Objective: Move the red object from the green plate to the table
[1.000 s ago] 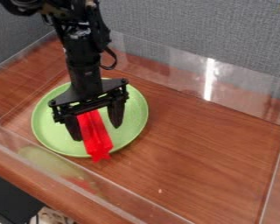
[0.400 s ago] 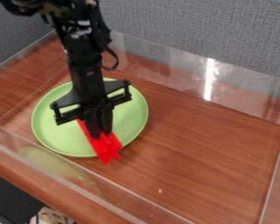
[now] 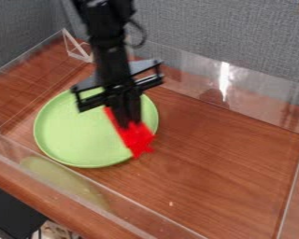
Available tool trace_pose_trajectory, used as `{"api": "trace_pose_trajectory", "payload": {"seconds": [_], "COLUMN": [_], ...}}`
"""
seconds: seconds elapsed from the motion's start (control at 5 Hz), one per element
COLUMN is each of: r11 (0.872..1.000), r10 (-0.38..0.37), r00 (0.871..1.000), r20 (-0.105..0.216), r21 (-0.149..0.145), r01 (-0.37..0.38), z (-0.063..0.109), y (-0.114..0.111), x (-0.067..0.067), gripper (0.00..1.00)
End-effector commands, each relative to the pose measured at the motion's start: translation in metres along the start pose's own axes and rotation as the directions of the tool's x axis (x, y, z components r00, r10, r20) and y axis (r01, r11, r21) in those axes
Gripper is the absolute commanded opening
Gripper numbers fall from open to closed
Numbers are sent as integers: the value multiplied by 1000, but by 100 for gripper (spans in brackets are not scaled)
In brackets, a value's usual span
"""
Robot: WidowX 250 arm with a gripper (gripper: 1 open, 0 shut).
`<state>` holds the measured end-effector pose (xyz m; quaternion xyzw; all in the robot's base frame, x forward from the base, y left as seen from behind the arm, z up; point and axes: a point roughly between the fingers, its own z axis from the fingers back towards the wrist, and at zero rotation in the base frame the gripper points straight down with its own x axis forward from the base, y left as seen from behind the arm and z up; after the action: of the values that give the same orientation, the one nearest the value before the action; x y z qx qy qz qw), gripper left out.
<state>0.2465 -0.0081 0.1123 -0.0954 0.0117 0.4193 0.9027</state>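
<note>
Well, the black gripper (image 3: 130, 119) is clenched around the upper end of the red block (image 3: 134, 138). From there the block slants down toward five o'clock, in front of the green plate's (image 3: 78, 138) right part; the table (image 3: 220, 159) spreads toward three o'clock.

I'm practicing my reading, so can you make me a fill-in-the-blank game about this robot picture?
The round plate is colored ____.
The block in the robot's fingers is colored ____.
The robot arm is mostly colored ____.
The walls around the wooden table are see-through, not ____.

Missing words, in order: green; red; black; solid-colored.
</note>
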Motion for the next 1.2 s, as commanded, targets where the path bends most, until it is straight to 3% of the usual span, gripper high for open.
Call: {"api": "trace_pose_trajectory", "payload": {"seconds": [0.0, 0.2, 0.4, 0.6, 0.8, 1.0], "r11": [999, 999, 999, 998, 997, 996], "r10": [-5, 28, 35, -22, -24, 35], "r00": [999, 998, 998, 999, 999, 999], "r20": [49, 53, 58, 23, 28, 37], "r21": [-34, -29, -23, -52, -68, -88], "r01": [6, -26, -33, 23, 26, -32], "z": [3, -7, -21, -14, -20, -22], "y": [0, 11, 18, -9, -24, -17], "x": [8, 21, 26, 14, 11, 11], "gripper": [0, 100, 0, 0, 0, 0]}}
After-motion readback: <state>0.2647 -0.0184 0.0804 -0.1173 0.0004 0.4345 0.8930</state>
